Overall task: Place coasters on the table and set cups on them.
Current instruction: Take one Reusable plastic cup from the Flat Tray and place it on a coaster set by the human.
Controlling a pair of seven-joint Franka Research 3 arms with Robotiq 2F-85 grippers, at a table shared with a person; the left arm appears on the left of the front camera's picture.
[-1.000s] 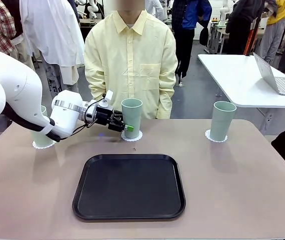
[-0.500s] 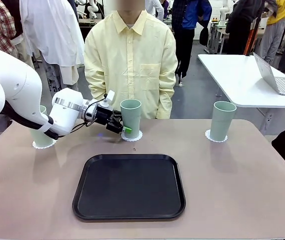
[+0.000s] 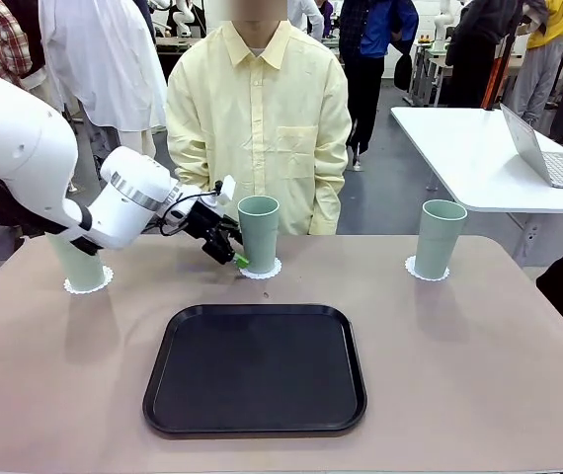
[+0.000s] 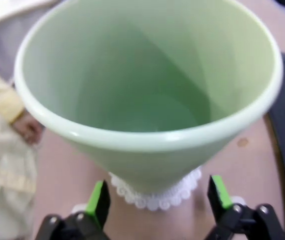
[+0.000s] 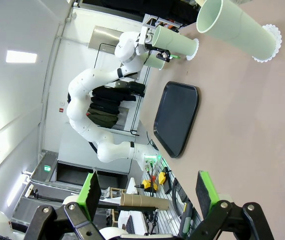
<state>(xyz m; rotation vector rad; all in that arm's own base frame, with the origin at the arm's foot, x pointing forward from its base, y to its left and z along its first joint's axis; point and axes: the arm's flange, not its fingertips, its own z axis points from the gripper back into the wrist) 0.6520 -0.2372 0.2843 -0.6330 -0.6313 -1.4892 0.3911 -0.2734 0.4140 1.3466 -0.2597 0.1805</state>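
Note:
The middle cup (image 3: 259,232) stands upright on its lacy coaster (image 3: 260,269) at the table's (image 3: 479,375) far edge. My left gripper (image 3: 234,253) is open just left of it, not touching. In the left wrist view the cup (image 4: 147,90) rises from its coaster (image 4: 157,194), and the gripper (image 4: 157,200) has its green pads (image 4: 99,204) spread wide, apart from the cup's wall. The left cup (image 3: 82,269) stands on its coaster (image 3: 88,287), partly behind my left arm. The right cup (image 3: 440,237) rests on its coaster (image 3: 426,270). My right gripper (image 5: 147,192) is open and holds nothing, off to the side of the table.
A black tray (image 3: 255,367) lies in the table's near middle. A person in a yellow shirt (image 3: 259,118) stands at the far edge behind the middle cup. A white table with a laptop (image 3: 548,158) is at the back right.
My left gripper has opened and let go of the middle cup, then drawn back a little to the left and up. The cup stays upright on its coaster.

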